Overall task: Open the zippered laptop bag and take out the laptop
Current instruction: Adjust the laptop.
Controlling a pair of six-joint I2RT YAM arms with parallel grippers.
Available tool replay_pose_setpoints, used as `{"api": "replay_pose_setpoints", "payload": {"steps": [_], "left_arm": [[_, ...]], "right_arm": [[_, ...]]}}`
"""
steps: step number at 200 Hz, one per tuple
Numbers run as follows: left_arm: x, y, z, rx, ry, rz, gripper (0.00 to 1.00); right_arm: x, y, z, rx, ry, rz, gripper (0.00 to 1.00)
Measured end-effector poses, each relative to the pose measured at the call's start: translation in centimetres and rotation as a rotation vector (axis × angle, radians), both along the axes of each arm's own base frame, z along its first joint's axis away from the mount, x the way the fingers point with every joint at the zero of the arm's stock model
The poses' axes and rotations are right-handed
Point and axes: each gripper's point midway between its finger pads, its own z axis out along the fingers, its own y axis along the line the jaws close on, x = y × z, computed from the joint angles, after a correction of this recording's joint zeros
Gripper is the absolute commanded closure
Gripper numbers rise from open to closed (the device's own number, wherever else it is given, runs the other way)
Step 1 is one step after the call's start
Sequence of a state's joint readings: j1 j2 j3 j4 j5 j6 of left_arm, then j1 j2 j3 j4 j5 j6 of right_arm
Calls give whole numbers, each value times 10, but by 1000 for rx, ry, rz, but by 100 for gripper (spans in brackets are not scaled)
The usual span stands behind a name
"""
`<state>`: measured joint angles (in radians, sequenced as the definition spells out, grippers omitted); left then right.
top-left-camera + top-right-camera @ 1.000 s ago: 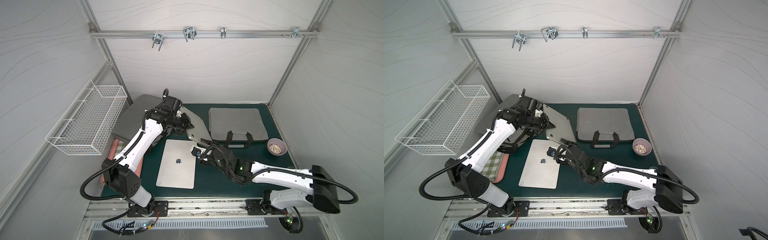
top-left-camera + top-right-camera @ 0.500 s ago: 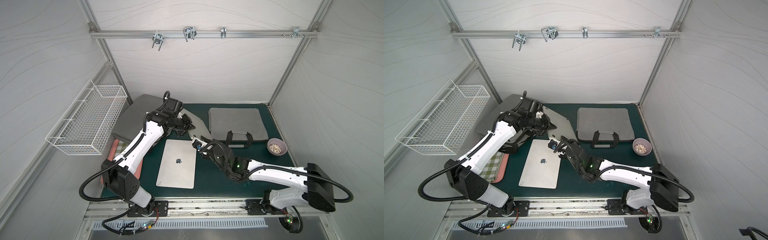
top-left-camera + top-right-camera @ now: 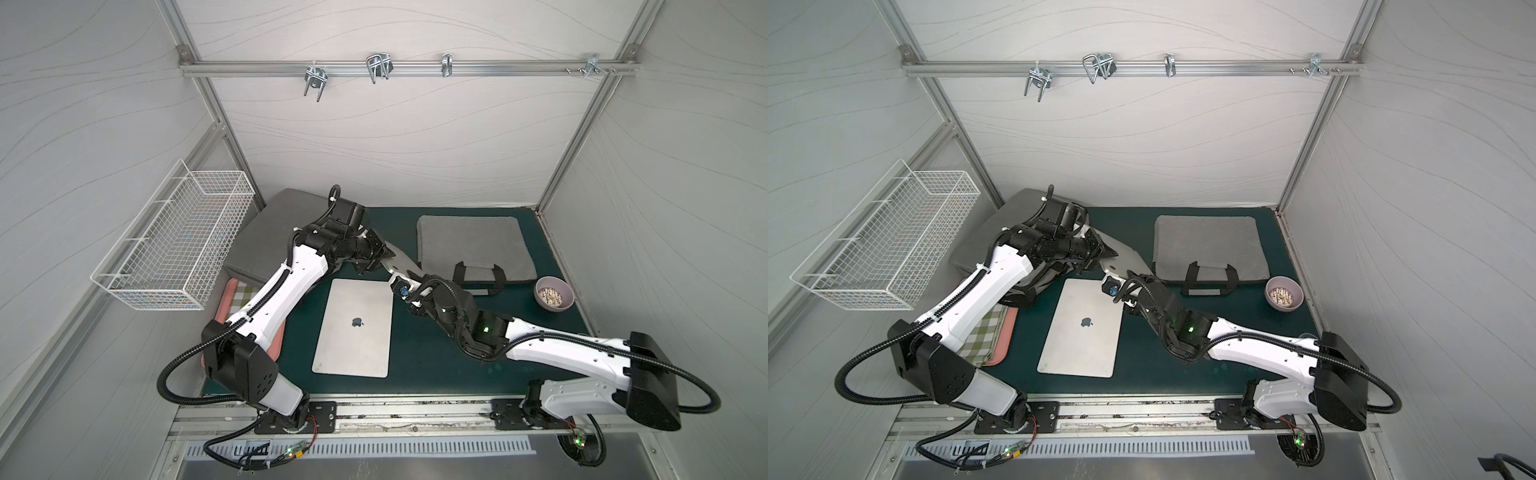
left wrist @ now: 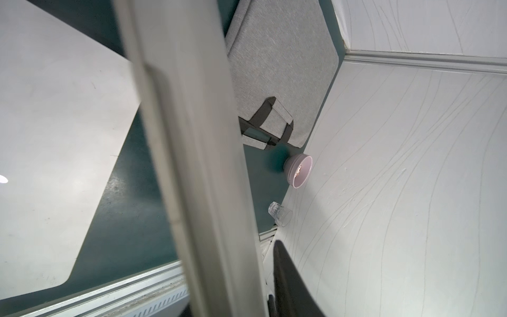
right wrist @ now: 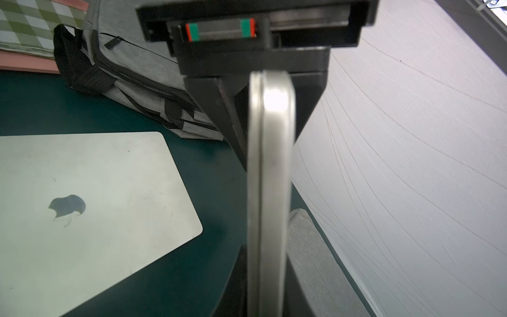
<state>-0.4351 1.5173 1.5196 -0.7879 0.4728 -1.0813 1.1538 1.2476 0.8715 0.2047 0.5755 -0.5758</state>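
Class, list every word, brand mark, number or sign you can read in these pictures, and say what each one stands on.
Apple logo, a dark picture mark without letters: on the lid of the flat silver laptop lying on the green mat.
On the raised silver laptop: no marking shows.
On the grey fabric laptop bag with black handles: no label shows.
No words or numbers can be read anywhere.
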Motion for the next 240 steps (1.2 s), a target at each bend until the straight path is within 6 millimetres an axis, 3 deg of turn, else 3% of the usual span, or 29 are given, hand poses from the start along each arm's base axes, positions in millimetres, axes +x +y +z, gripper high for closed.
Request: {"api": "replay_pose_setpoints", "payload": {"steps": [32,57,90,131,165,196,240], "left_arm": [[0,-6,18,-56,-70,-26,50],[1,-8,31,-85,-123,-37,41],[2,-11,48,-112,-208,-70,37],[-2,-16,55,-103,-290,-162,35],[-9,-8,67,32,-469,-338,37],[-22,-3,87,152,-741,-589,39],[-50,1,63,284,-955,-992,36]], "right_arm": [[-1,-7,13,9,42,15,100],[3,-21,12,21,114,6,100],[5,-34,7,36,248,10,100],[8,-49,24,105,382,10,100],[7,-67,36,141,487,14,100],[3,-78,40,164,560,25,100],[-11,-82,45,166,649,96,100]]}}
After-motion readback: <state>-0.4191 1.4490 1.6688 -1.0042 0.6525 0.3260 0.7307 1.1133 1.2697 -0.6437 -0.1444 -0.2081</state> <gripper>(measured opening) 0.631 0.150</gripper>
